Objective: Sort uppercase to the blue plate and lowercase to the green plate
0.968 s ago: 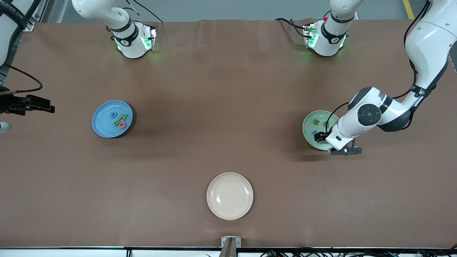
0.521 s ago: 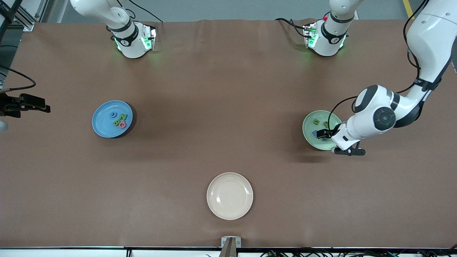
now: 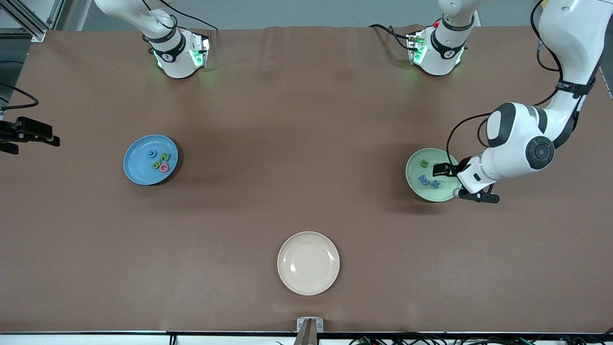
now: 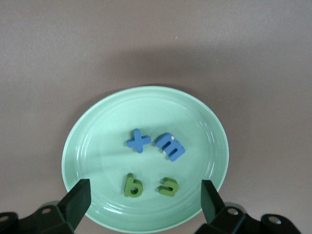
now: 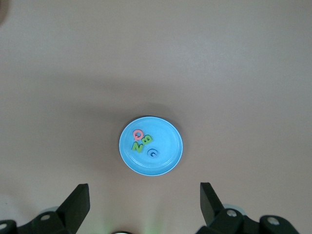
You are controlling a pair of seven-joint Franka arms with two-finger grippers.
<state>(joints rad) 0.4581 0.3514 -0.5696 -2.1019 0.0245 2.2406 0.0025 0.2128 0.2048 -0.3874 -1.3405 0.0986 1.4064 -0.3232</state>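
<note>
The blue plate (image 3: 139,172) holds the uppercase letters: blue ring-shaped letter (image 3: 151,154), green N (image 3: 165,157), green B (image 3: 156,165) and pink Q (image 3: 164,167). The right wrist view shows this plate (image 5: 165,132) from high up. The pale green plate (image 3: 415,168) holds the lowercase letters: blue x (image 4: 139,141), blue m (image 4: 170,146), green b (image 4: 132,185) and green n (image 4: 168,186). My left gripper (image 3: 446,171) is open and empty, over the green plate's rim toward the left arm's end; it also shows in the left wrist view (image 4: 145,204). My right gripper (image 3: 31,134) is open and empty, raised at the right arm's end of the table (image 5: 145,204).
An empty cream plate (image 3: 308,263) sits near the table's front edge, midway between the two arms' ends. The two arm bases (image 3: 178,52) (image 3: 438,50) stand along the back edge.
My left gripper has risen over the green plate, uncovering the blue x and m. My right gripper has moved farther out toward the table's end.
</note>
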